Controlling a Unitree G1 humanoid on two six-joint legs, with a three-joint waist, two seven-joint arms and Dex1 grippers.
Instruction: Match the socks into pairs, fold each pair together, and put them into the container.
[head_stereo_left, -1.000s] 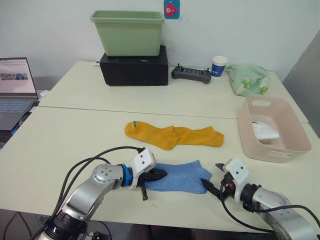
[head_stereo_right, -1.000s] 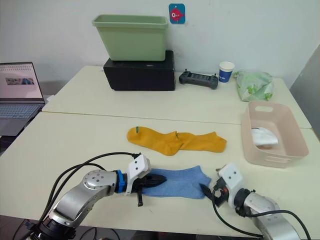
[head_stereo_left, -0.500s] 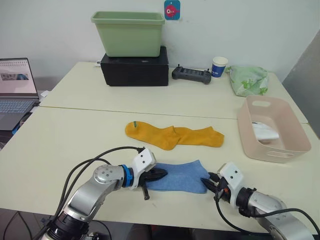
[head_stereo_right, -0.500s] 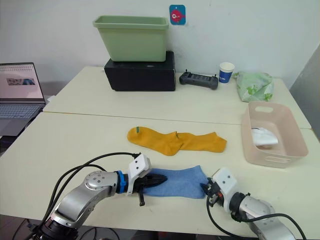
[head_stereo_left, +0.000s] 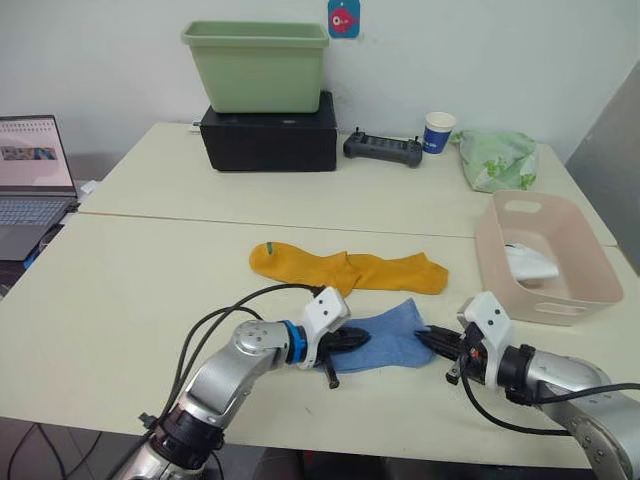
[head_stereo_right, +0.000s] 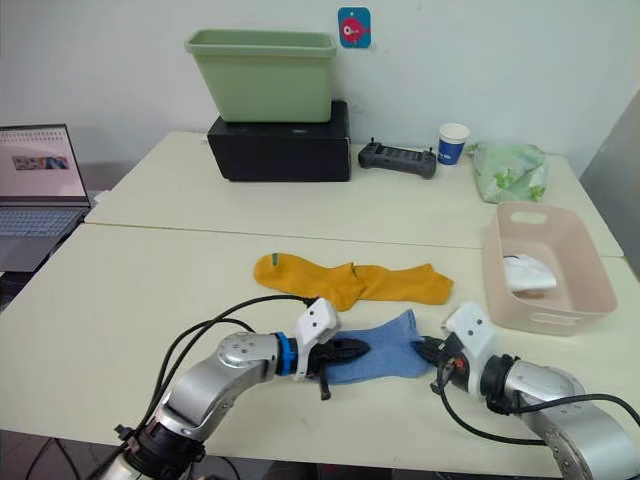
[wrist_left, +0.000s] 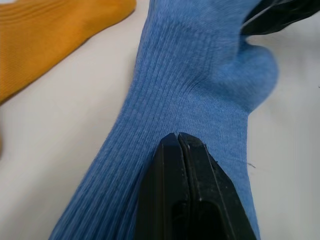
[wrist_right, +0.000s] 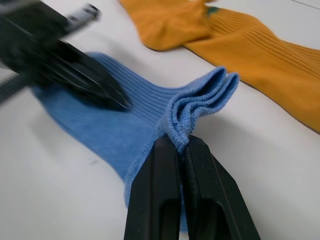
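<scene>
Blue socks (head_stereo_left: 385, 340) pinched by both tools; yellow socks (head_stereo_left: 350, 270) just beside.

The two eye views look forward and down from the robot's head over the table (head_stereo_left: 150, 290), taking in everything from its near edge to the far edge by the wall, and show the same scene from slightly offset positions. Each wrist view looks along its own gripper from very close, just above the tabletop near the near edge. Both wrist views share the light blue socks (wrist_left: 200, 85) and the mustard-yellow socks (wrist_right: 260, 55) beside them.
</scene>
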